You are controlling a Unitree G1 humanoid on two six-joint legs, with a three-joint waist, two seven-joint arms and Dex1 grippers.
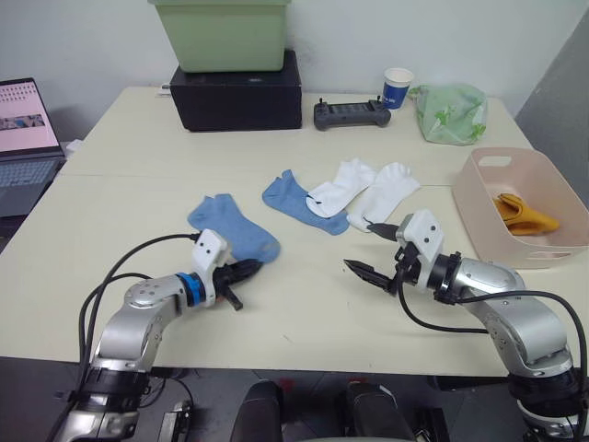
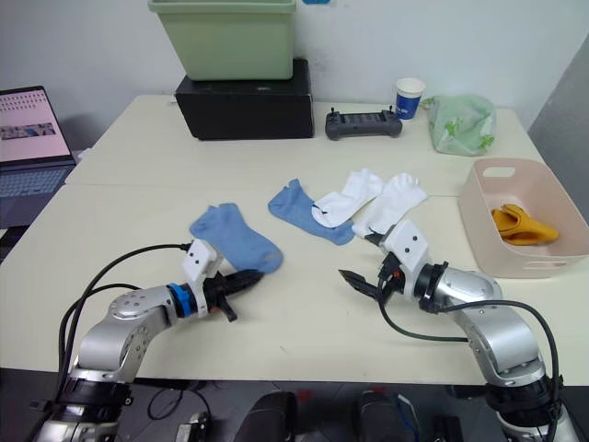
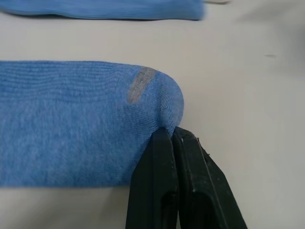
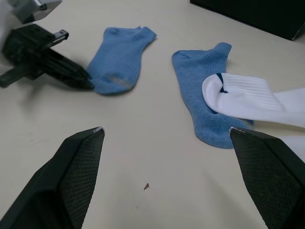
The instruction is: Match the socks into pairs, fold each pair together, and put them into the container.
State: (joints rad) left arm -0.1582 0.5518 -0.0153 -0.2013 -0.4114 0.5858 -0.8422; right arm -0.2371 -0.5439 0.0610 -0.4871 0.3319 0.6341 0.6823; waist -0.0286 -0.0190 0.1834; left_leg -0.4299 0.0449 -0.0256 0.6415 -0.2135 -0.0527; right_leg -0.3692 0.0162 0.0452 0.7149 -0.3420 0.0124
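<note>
Near blue sock [image 1: 234, 227]: flat on the desk [image 1: 120, 198], left of centre; long axis runs from far-left cuff to near-right toe, toe end at the left pincer.
Left pincer [image 3: 172, 138]: fingers pressed together on the toe edge, pinching the near blue sock.
Second blue sock [image 1: 296, 202]: lies further right, a white sock [image 1: 340, 185] overlapping it; another white sock [image 1: 389, 192] just beside.
Right pincer [image 4: 167, 138]: fingers spread wide, empty, nearer the second blue sock.
Mustard socks [image 1: 521, 214]: folded in the pink container [image 1: 479, 214], far right.
Judgement: blue pair well apart; must be brought together.
</note>
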